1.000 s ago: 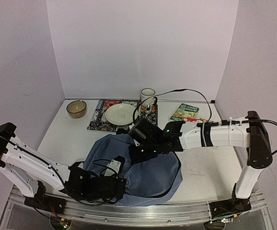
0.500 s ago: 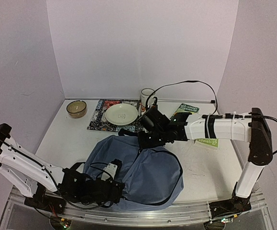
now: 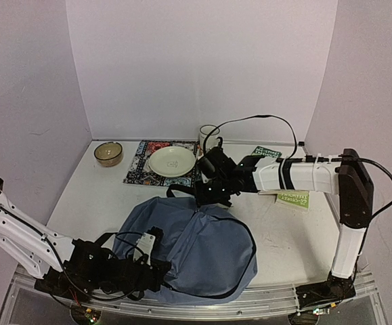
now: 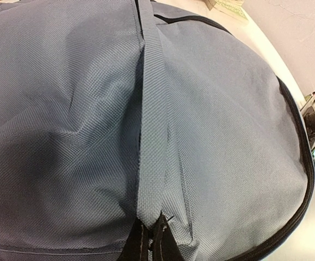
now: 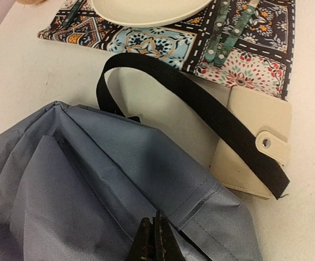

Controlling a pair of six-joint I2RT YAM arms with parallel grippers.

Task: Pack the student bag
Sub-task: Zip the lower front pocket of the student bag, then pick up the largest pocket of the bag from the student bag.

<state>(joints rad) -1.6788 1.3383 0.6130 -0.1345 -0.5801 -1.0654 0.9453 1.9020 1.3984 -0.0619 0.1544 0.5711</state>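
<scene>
Looking across from the left, I saw the left tool (image 4: 152,232) pinched narrow on a blue-grey webbing strip (image 4: 153,125) at the near-left edge of the bag (image 3: 202,247). The bag lay slumped on the tabletop (image 3: 94,200) at front centre. At its far edge the right tool (image 5: 155,229) was clamped tight on a fold of the blue fabric, beside a black strap (image 5: 201,103) that crossed over a cream wallet (image 5: 252,136). A green booklet (image 3: 292,198) lay further right.
</scene>
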